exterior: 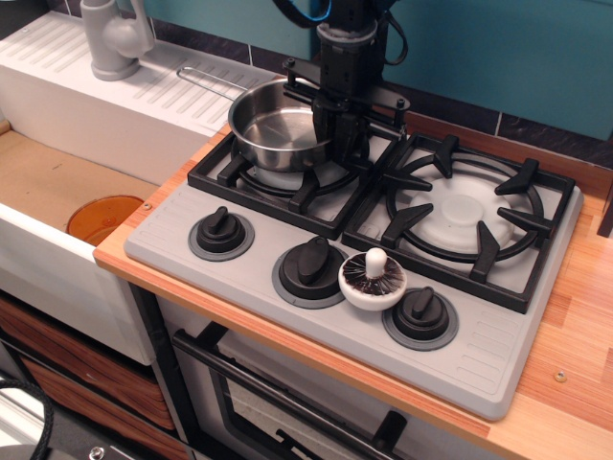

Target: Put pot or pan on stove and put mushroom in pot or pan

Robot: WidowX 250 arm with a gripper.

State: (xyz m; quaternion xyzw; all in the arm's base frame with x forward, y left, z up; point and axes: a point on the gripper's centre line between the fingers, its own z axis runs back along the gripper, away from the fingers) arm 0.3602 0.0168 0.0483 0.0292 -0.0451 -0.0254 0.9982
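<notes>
The shiny steel pan (pixel 273 129) sits on the left back burner grate (pixel 251 182) of the grey stove (pixel 182 216), its wire handle (pixel 213 79) pointing left over the sink unit. My gripper (pixel 343 142) has come down on the pan's right rim, with its black fingers close together across the rim, so it looks shut on it. The mushroom (pixel 373 280) lies cap down, stem up, on the stove's front panel between the middle and right knobs, well in front of my gripper.
The right burner (pixel 465 211) has nothing on it. Three black knobs (pixel 308 266) line the stove front. A white sink unit (pixel 77 67) with a faucet (pixel 113 38) stands at the left, with an orange disc (pixel 103 217) in the basin. A teal wall runs behind.
</notes>
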